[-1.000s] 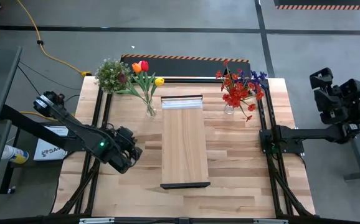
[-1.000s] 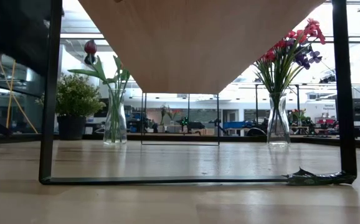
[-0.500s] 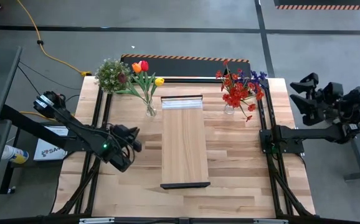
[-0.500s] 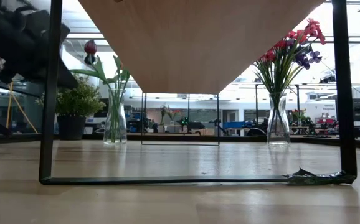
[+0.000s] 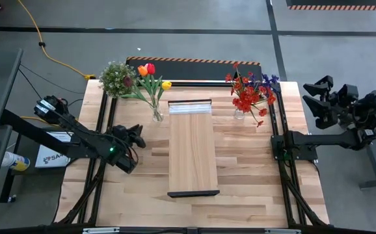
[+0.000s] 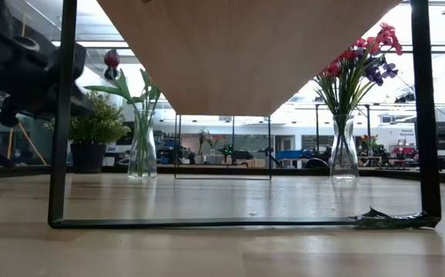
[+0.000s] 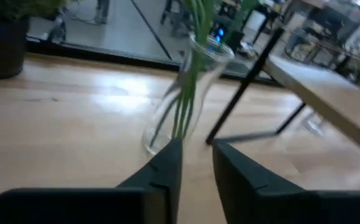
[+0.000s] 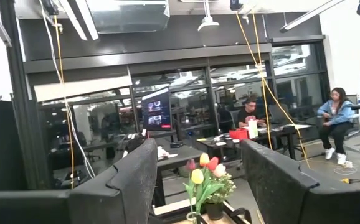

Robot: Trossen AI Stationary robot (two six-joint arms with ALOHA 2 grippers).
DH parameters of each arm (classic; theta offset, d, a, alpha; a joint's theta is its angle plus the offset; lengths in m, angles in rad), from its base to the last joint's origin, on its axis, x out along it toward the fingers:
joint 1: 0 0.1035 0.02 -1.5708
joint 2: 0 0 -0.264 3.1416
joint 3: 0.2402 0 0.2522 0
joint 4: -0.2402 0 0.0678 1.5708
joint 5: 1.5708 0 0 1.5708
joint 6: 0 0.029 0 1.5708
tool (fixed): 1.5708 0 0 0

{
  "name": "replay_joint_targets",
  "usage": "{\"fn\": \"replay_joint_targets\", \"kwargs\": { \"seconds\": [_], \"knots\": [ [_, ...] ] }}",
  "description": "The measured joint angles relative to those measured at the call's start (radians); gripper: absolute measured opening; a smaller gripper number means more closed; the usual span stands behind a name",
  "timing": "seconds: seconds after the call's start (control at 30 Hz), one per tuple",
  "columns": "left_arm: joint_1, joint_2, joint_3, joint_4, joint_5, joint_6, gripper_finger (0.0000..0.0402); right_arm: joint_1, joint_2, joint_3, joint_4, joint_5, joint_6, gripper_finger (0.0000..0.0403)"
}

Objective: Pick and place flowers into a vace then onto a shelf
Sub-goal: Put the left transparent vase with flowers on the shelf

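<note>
1. Left gripper (image 5: 136, 134) has swung toward the tulip vase (image 5: 157, 116) over the last second. It now sits at the left edge of the table (image 5: 240, 175), near the vase but well clear of it.
2. Left jaws: narrow gap, nothing between the fingers (image 7: 167, 168). They've cracked slightly wider in the last half second. In the left wrist view the vase lines up straight ahead past the fingertips.
3. Right gripper (image 5: 318, 104) has rotated from its folded pose a second ago and hasn't moved since; it's parked off the table's right side. Jaws spread, empty, pointing across the room.
4. Tulips (image 5: 150, 71) (red, orange, yellow) are in the left vase at the back of the table, just left of the shelf (image 5: 192, 146). Red sprays with purple sprigs (image 5: 250, 91) are in the second vase (image 5: 239, 114), right of the shelf. Potted plant (image 5: 116, 78) is behind the tulips.
5. Read: flowers are vased, shelf top is bare. The left arm looks to be lining up on the tulip vase for the shelf transfer. The jaws need to open a lot more for the glass.
</note>
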Motion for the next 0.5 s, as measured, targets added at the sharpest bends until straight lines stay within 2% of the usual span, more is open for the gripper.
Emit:
{"fn": "replay_joint_targets", "kwargs": {
  "seconds": [0.27,0.37,0.5],
  "knots": [
    [0.132,0.0,0.0,0.015,0.002,0.003,0.0238,0.0,0.0,0.0,0.0,-0.001,0.019,0.0222],
    [0.173,0.0,0.0,0.034,0.034,0.081,0.0277,0.0,0.0,0.0,0.0,-0.001,0.019,0.0222],
    [0.214,0.0,0.0,0.111,0.077,0.23,0.0309,0.0,0.0,0.0,0.001,-0.001,0.019,0.0222]
  ]
}}
